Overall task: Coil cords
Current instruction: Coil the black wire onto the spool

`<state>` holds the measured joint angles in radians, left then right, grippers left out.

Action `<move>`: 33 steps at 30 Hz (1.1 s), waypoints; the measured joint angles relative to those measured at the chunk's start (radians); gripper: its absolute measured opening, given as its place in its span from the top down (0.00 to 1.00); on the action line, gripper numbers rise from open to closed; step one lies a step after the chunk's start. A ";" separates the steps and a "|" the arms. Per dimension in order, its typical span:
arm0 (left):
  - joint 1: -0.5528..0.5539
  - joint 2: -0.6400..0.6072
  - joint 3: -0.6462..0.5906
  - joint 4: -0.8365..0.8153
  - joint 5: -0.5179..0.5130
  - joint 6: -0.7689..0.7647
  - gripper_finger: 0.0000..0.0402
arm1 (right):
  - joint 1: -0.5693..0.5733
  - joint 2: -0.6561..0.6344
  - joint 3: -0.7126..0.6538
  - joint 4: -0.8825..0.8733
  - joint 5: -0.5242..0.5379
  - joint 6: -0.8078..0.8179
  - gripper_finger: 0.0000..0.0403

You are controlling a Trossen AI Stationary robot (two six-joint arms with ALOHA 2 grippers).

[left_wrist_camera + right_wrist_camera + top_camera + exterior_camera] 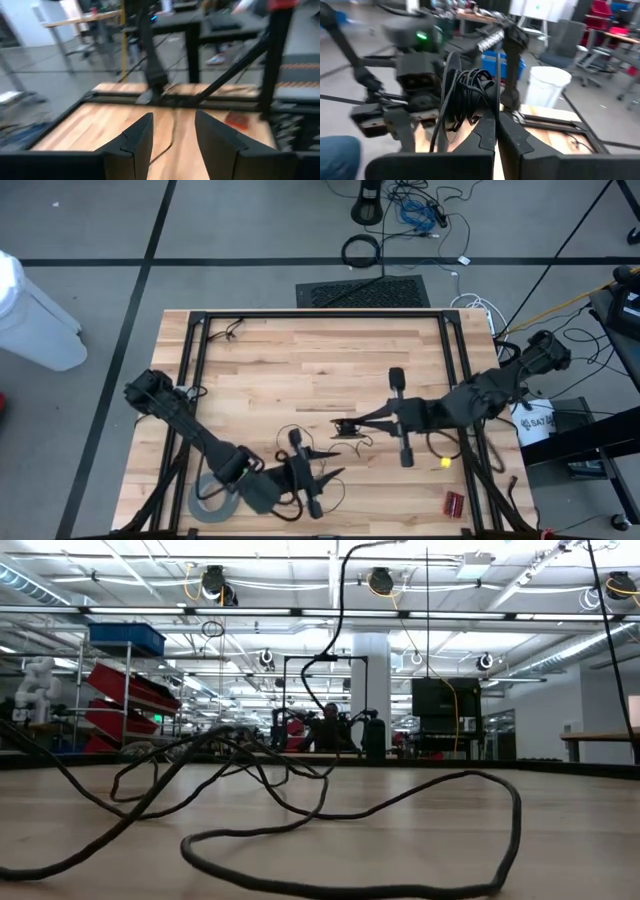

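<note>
My right gripper (495, 130) is clenched on the small black disc (452, 97), holding it above the middle of the wooden table (300, 370), with several turns of the thin cord (470, 90) already bunched around it. I judge the coiling partly done: a good length of cord still trails in loose loops on the boards on the grey tape roll's (212, 500) side of the disc. My left gripper (172, 142) hangs over those loops just beside the tape roll, fingers parted and holding nothing, the cord running between them on the table. A small red object (455, 502) and a yellow bit (445, 463) lie on the far side of the disc, clear of the loose cord.
</note>
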<state>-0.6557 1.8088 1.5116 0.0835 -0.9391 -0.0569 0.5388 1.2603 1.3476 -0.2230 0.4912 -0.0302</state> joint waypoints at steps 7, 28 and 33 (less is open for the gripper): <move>0.086 0.027 0.000 0.182 0.182 0.049 0.62 | 0.000 -0.045 0.001 -0.005 -0.053 0.000 1.00; 0.152 0.104 0.000 0.358 0.319 0.065 0.62 | 0.000 -0.045 0.001 -0.050 -0.053 0.000 1.00; 0.149 0.104 0.000 0.340 0.273 0.065 0.71 | 0.000 -0.045 0.001 -0.049 -0.052 -0.007 1.00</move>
<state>-0.5068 1.9129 1.5112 0.4239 -0.6657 0.0079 0.5388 1.2152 1.3483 -0.2722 0.4393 -0.0376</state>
